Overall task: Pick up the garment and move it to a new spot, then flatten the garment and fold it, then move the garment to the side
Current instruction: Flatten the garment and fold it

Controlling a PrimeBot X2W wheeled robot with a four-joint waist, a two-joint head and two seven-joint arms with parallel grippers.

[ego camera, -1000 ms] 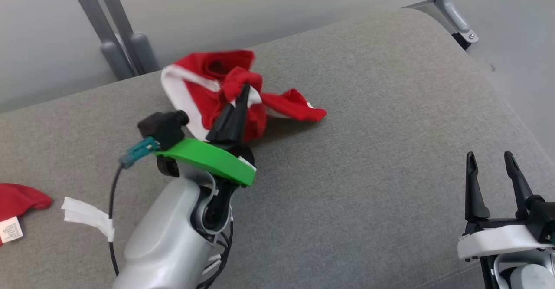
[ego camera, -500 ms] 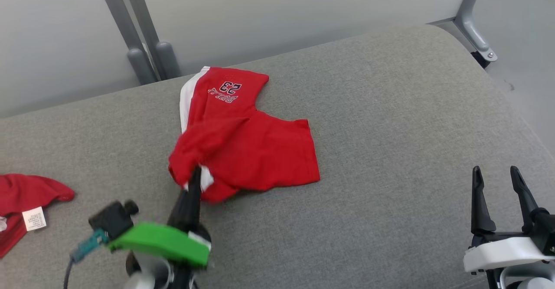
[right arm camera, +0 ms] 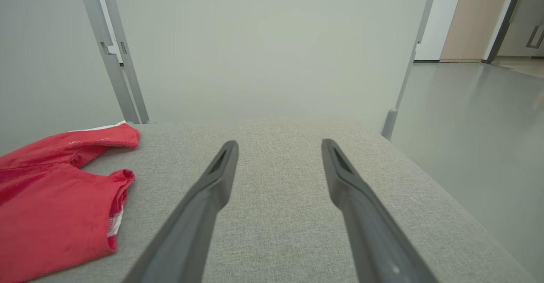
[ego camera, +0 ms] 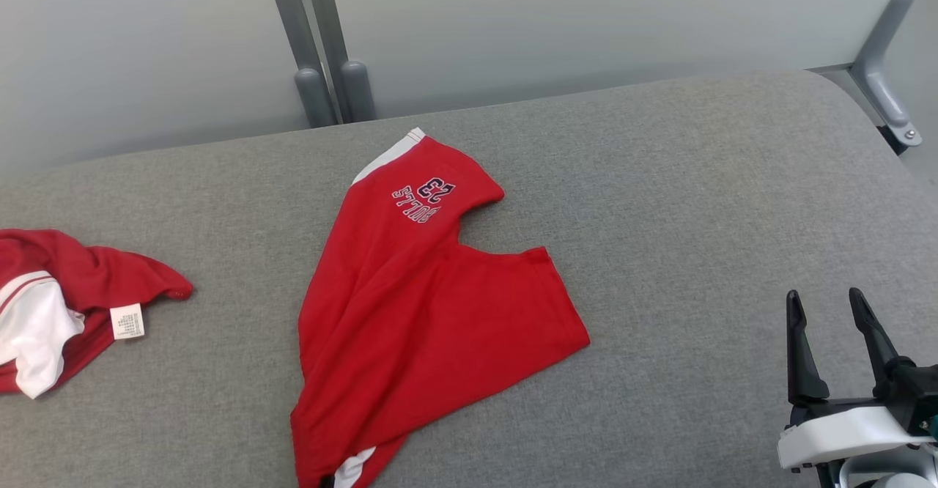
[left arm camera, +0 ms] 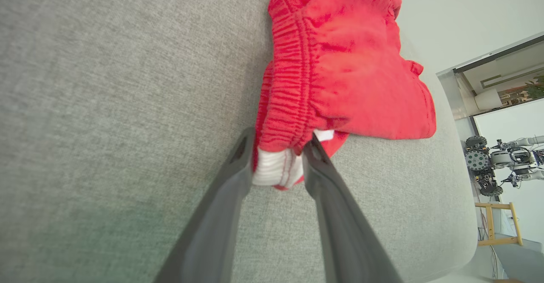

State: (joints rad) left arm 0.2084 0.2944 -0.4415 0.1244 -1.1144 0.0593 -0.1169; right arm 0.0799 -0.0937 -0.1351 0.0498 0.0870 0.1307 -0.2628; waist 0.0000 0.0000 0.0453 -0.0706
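Head view: a pair of red fabric shorts with a white side stripe point(ego camera: 432, 305) lies spread near the centre of the grey woven-fabric padded surface point(ego camera: 696, 180). One leg reaches toward 12 o'clock, the other toward 3 o'clock, and the waist end runs off the frame at 6 o'clock. Dark-outlined printing point(ego camera: 419, 198) on the 12 o'clock leg reads "23" above "BULLS", upside down from this camera. At 9 o'clock, well apart from the shorts, lies a crumpled red-and-white garment point(ego camera: 66, 283) with a small white care label point(ego camera: 127, 321); its print is too small to read. Two grey metal posts point(ego camera: 322, 41) stand behind the far edge at 11 o'clock. The right gripper point(ego camera: 824, 299) sits at 4 o'clock, its dark fingers spread and holding nothing, well apart from the shorts.

Left wrist view: the left gripper point(left arm camera: 279, 140) is opening around the gathered elastic waistband of the shorts point(left arm camera: 348, 62) where the red cloth meets the white stripe. One finger lies on each side of the bunched fabric, and the cloth trails away toward 1 o'clock over the grey surface. Another wheeled robot point(left arm camera: 497, 159) stands in the background at 3 o'clock.

Right wrist view: the right gripper point(right arm camera: 279, 145) points across bare grey fabric with its fingers apart. The shorts point(right arm camera: 51, 206) lie at 8 o'clock, clear of both fingers.
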